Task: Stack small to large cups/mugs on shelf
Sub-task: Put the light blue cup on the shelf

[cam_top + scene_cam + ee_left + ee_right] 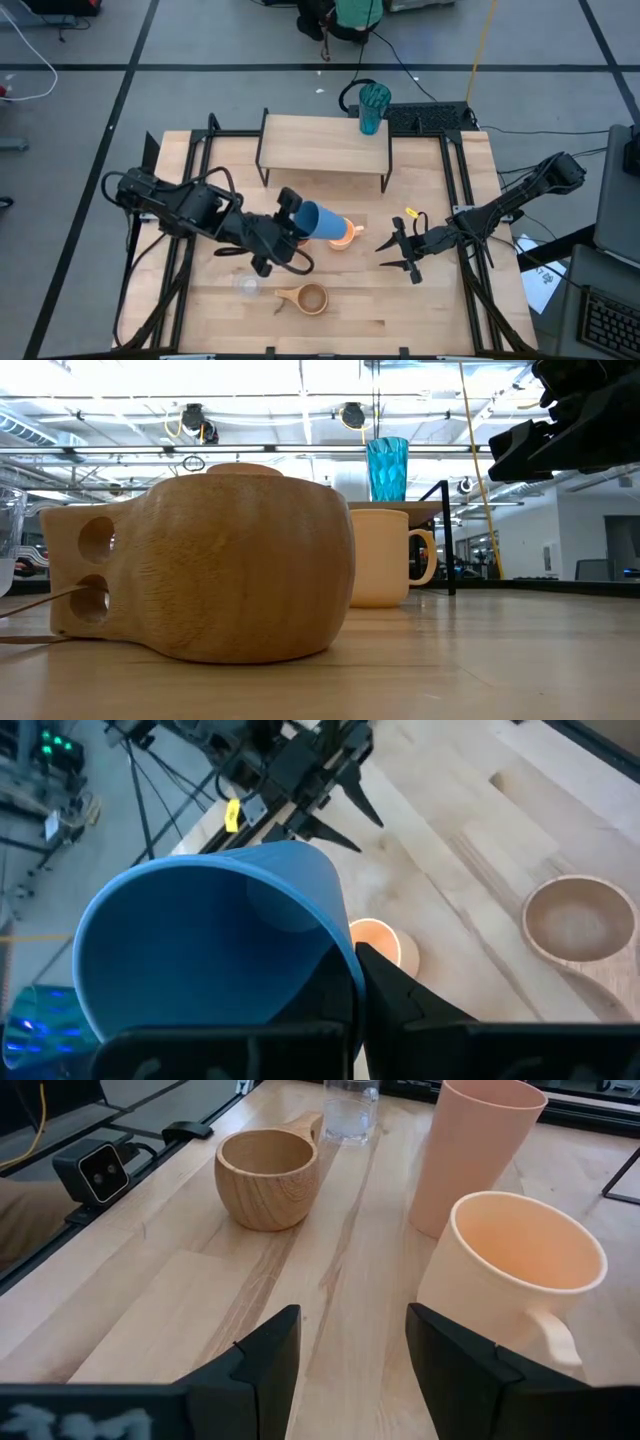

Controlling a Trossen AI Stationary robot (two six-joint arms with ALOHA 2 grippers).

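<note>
Blue cup (318,221): clamped in left gripper (290,212), tipped, mouth pointing left
Shelf (325,145): lies farther back, left arm nearer
Right gripper (392,246): part-open, holding nothing

Teal tumbler (374,108) stands upright on the shelf's (320,146) corner; blue cup (322,222) is tilted above the orange mug (345,236); clear glass (246,284) and wooden cup (309,298) sit nearby.
</note>
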